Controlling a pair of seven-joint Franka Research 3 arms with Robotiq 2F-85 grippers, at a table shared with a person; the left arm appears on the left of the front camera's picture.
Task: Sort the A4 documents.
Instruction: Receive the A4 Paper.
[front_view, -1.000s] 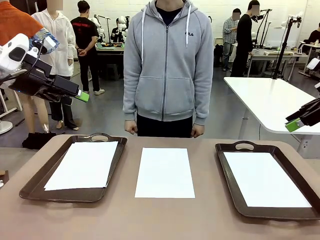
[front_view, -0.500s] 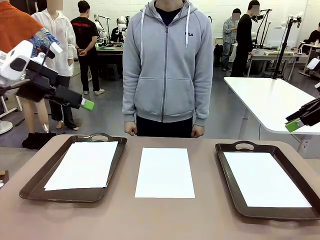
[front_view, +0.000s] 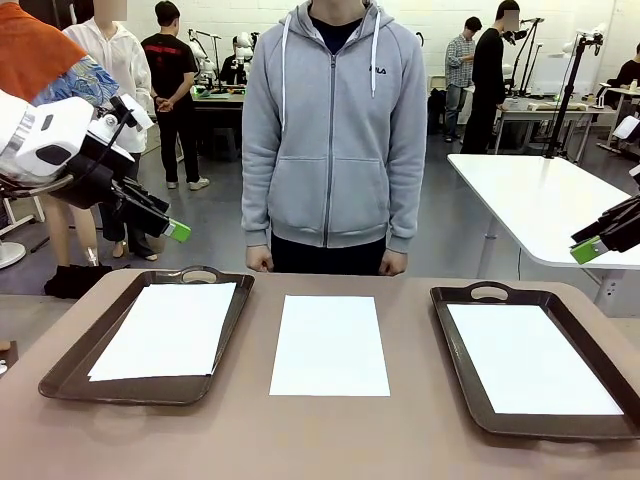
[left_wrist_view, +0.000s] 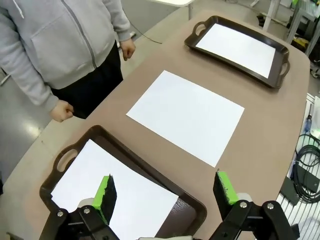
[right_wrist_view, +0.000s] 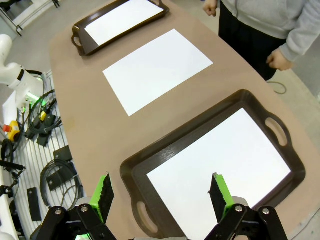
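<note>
The left claw (front_view: 172, 229), gaping and empty, has dipped toward the plain white A4 sheet (front_view: 329, 344) lying loose on the brown desk (front_view: 400, 430), but is still high up, while the right claw (front_view: 588, 249) hangs open, empty.

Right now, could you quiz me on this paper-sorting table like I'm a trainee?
1. How many white sheets lie on the table, trays included?
2. True or false: the middle sheet sits inside a tray.
3. Are both claws, the left claw and the right claw, A) shut on paper or B) open and empty?

Key: 1. Three: one in the left tray, one in the right tray, one between them. 2. False; it lies on the bare table. 3. B.
</note>
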